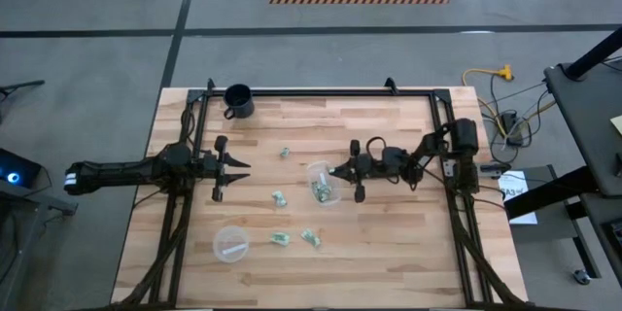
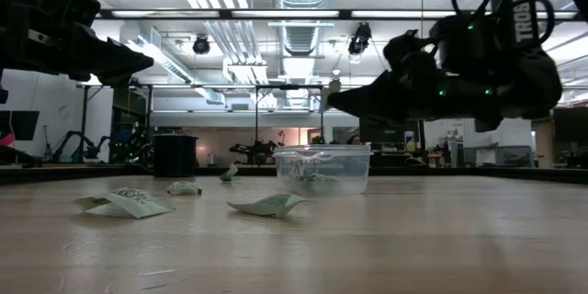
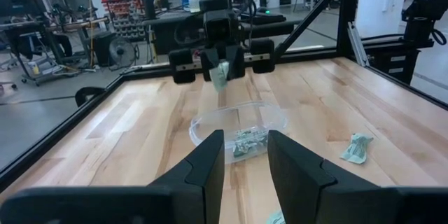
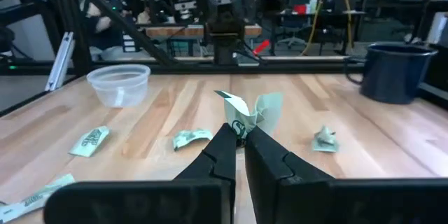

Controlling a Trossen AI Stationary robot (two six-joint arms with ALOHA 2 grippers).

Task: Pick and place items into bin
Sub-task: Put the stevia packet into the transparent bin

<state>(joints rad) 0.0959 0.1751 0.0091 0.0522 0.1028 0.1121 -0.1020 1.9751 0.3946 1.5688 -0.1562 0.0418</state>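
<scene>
The right hand [image 1: 342, 169] hangs right at the rim of the cup [image 1: 322, 184], mid-table, fingers pinched tight on a pale-green wrapper [image 4: 246, 115]. In the right wrist view the wrapper sticks up from between the fingertips, crumpled. The left wrist view shows the same thing from the other side: the wrapper dangles from that hand just above the cup's far edge, not in yet.

The cup already has a few wrappers in the bottom [image 3: 246, 140].

The left hand [image 1: 240, 165] waits to the left of the cup, well apart from it, fingers spread with nothing between them, pointing toward the cup.

Loose wrappers on the table [image 1: 389, 243]: one [image 1: 285, 153] up and left of the cup, one [image 1: 279, 197] just left of it, and two [image 1: 280, 239] [image 1: 311, 238] nearer the front edge, side by side.

A black mug [image 1: 238, 100] sits near the back left corner. A round clear tub [image 1: 230, 244] sits front left, with a white strip inside.
</scene>
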